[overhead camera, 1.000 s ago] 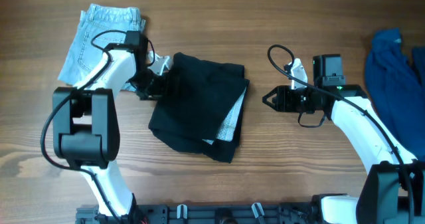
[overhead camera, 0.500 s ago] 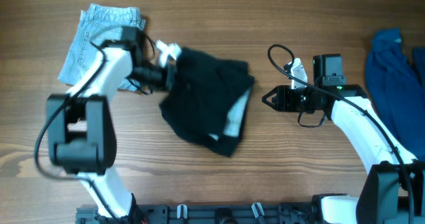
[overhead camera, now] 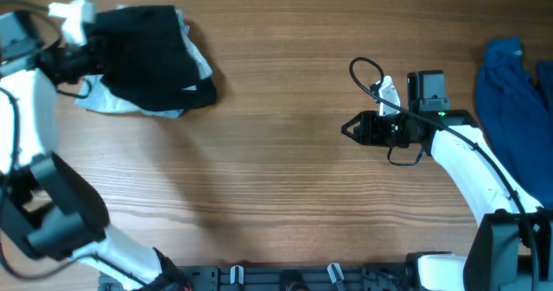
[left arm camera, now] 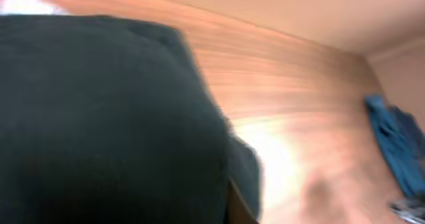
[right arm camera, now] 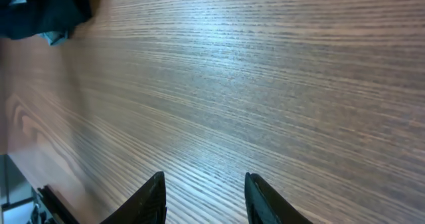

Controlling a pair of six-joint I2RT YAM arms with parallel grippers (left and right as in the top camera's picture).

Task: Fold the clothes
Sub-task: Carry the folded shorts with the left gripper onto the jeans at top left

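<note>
Clothes, 3: 1 large black soft-fabric shorts (overhead camera: pixel 151 58), bundled at the wooden table's (overhead camera: pixel 276 205) far-left corner, held over 1 mostly hidden pale-blue denim shorts (overhead camera: pixel 105 103); 1 royal-blue garment (overhead camera: pixel 510 92), crumpled at the table's right edge. End effectors, 2: left end effector (overhead camera: pixel 91 56) closed on the black shorts; right end effector (overhead camera: pixel 350 129) partly open, empty, over the table's middle. Progress, judged: black shorts nearly finished, royal-blue garment not yet folded.

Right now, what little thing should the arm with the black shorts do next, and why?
Probably open the left gripper and let the black shorts go. They look folded and are already held over the pale denim shorts at the table's far left corner. The royal-blue garment lies crumpled at the right edge.
</note>
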